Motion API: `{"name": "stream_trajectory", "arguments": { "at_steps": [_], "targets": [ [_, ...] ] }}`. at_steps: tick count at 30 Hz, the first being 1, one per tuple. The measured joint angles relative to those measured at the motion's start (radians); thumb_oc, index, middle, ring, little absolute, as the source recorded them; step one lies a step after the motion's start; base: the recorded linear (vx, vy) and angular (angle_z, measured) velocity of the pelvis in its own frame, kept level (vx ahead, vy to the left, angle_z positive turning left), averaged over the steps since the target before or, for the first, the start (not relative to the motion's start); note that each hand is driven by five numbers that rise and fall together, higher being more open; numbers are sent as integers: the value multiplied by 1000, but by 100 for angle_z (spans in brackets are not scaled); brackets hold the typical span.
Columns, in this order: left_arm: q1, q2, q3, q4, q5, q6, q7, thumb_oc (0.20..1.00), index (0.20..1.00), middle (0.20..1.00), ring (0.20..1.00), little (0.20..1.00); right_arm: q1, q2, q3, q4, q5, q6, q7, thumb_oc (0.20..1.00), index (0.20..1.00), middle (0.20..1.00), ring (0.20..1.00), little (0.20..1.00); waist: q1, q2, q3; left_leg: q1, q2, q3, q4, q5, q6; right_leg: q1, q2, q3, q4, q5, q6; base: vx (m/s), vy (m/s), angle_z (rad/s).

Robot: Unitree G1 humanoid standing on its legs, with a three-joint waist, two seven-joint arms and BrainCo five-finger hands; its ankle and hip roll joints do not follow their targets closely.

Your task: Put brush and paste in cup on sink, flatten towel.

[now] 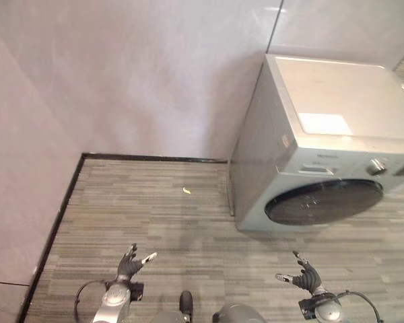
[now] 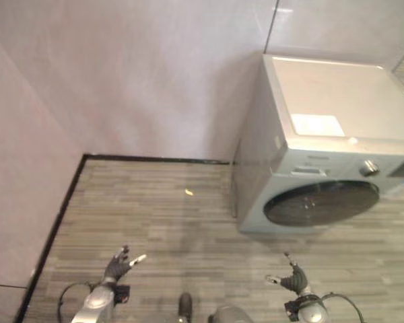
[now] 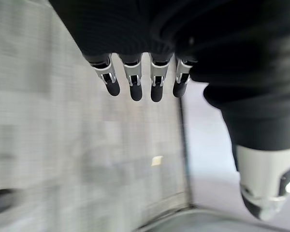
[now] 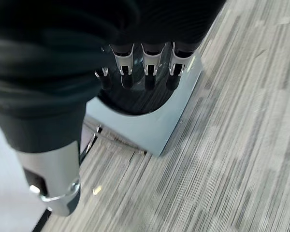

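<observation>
Beside washing machine (image 1: 323, 155), open striped floor (image 1: 161, 215).

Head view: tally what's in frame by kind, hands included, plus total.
Washing machine: 1
Small yellow scrap on the floor: 1
Robot hands: 2, left hand and right hand, both open and holding nothing
Total: 4
</observation>
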Motion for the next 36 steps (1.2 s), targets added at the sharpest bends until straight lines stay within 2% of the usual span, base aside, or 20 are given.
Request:
{"name": "stream_trajectory", "arguments": {
  "at_steps": [1,3,4,5,7,8,9,11,12,15,17,24,25,26,27,29,32,34,35,36],
  "targets": [
    [-21,-4,1,-3,0,-3,1,1000,1000,1000,1000,1000,9,-2,8,-2,0,-1,2,1000,1000,1000,1000,1000,-8,13,4,17,8,-26,5,-20,1,-43,-26,-22,-138,-1,4,260,-28,86],
    [-31,0,4,7,0,-3,1,1000,1000,1000,1000,1000,0,-1,28,3,0,-1,3,1000,1000,1000,1000,1000,-16,-6,15,40,-6,-26,47,-44,-29,-81,-70,-23,-337,49,12,306,-61,83],
    [-25,2,3,10,0,-3,2,1000,1000,1000,1000,1000,3,-4,37,2,1,-1,3,1000,1000,1000,1000,1000,-22,-1,12,50,6,-69,61,-84,-22,-86,-42,18,-414,72,16,466,-130,101],
    [-22,12,3,26,0,-2,2,1000,1000,1000,1000,1000,-1,4,39,0,1,-2,3,1000,1000,1000,1000,1000,-27,-19,10,53,6,-95,89,-120,-50,-73,-27,85,-543,130,41,364,-110,94],
    [-38,10,-2,50,1,-2,2,1000,1000,1000,1000,1000,5,4,44,-2,6,0,2,1000,1000,1000,1000,1000,-29,-26,8,55,24,-201,110,-187,-84,-61,26,242,-679,159,68,299,-143,136],
    [-56,6,-15,68,1,0,4,1000,1000,1000,1000,1000,9,15,44,0,8,2,3,1000,1000,1000,1000,1000,-46,-60,26,40,27,-213,165,-209,-123,0,24,269,-748,271,94,303,-227,177],
    [-56,0,-31,71,1,0,3,1000,1000,1000,1000,1000,2,11,43,-1,8,3,3,1000,1000,1000,1000,1000,-49,-61,26,36,35,-213,187,-204,-132,10,23,225,-730,261,80,266,-240,206],
    [-35,-11,-55,57,1,-3,2,1000,1000,1000,1000,1000,5,2,33,5,8,1,3,1000,1000,1000,1000,1000,-41,-78,18,51,48,-201,219,-187,-169,58,29,166,-719,268,-6,202,-181,114],
    [-12,-10,-68,54,1,-5,3,1000,1000,1000,1000,1000,-2,5,82,29,8,2,34,1000,1000,1000,1000,1000,-8,-76,6,55,48,-185,215,-184,-174,67,47,161,-710,249,-56,204,-183,39],
    [31,-6,-49,53,-1,-3,5,1000,1000,1000,1000,1000,-35,24,82,19,9,-4,43,1000,1000,1000,1000,1000,2,-63,-1,53,50,-154,181,-172,-187,84,67,140,-734,256,-73,128,-156,10],
    [26,-6,-38,53,-2,-3,6,1000,1000,1000,1000,1000,-34,24,81,9,9,-4,41,1000,1000,1000,1000,1000,-22,-67,-1,50,55,-167,191,-175,-201,111,65,106,-759,268,-90,77,-159,51],
    [-1,0,-31,60,-8,-4,5,1000,1000,1000,1000,1000,16,16,72,4,10,-6,36,1000,1000,1000,1000,1000,-28,-62,-6,30,96,-214,117,-146,-234,120,62,-7,-802,252,-86,53,-106,59],
    [-17,-1,-34,66,-8,-3,4,1000,1000,1000,1000,1000,25,16,60,3,10,-6,34,1000,1000,1000,1000,1000,-44,-78,-6,-31,64,-169,183,-127,-269,117,21,-46,-821,259,-79,-37,6,83],
    [-22,-1,-40,65,-8,-4,4,1000,1000,1000,1000,1000,38,13,52,-1,10,-6,32,1000,1000,1000,1000,1000,-61,-85,-7,-68,70,-66,220,-132,-294,121,-8,-72,-850,274,-101,0,30,163],
    [-40,-3,-38,70,-8,-4,5,1000,1000,1000,1000,1000,45,12,41,-4,10,-6,21,1000,1000,1000,1000,1000,-102,-86,-7,-161,137,229,322,-135,-291,150,-37,-144,-916,298,-111,131,70,133],
    [-56,-7,-41,69,-8,-4,5,1000,1000,1000,1000,1000,32,1,40,13,10,-4,19,1000,1000,1000,1000,1000,-85,-86,2,-174,157,338,238,-138,-276,138,-61,-148,-911,296,-109,142,70,77],
    [-41,-1,-38,66,-7,-4,7,1000,1000,1000,1000,1000,-24,-28,32,34,10,-7,16,1000,1000,1000,1000,1000,-70,-48,8,-200,154,332,210,-137,-262,116,-70,-149,-860,270,-67,152,123,4],
    [-14,-2,-34,66,-7,-4,7,1000,1000,1000,1000,1000,-45,-47,33,34,9,-7,17,1000,1000,1000,1000,1000,-67,-10,1,-180,159,325,174,-133,-196,104,-56,-124,-819,255,-34,175,156,-42],
    [7,-3,-30,65,-8,-4,7,1000,1000,1000,1000,1000,-62,-49,35,36,8,-8,18,1000,1000,1000,1000,1000,-49,7,-1,-176,163,339,160,-116,-173,83,-49,-104,-753,224,-34,301,249,-28],
    [24,0,-30,59,-7,-5,6,1000,1000,1000,1000,1000,-60,-42,34,50,8,1,20,1000,1000,1000,1000,1000,-53,7,-10,-163,147,338,144,-111,-169,62,-71,-94,-588,142,-26,204,163,3]
  ]
}}
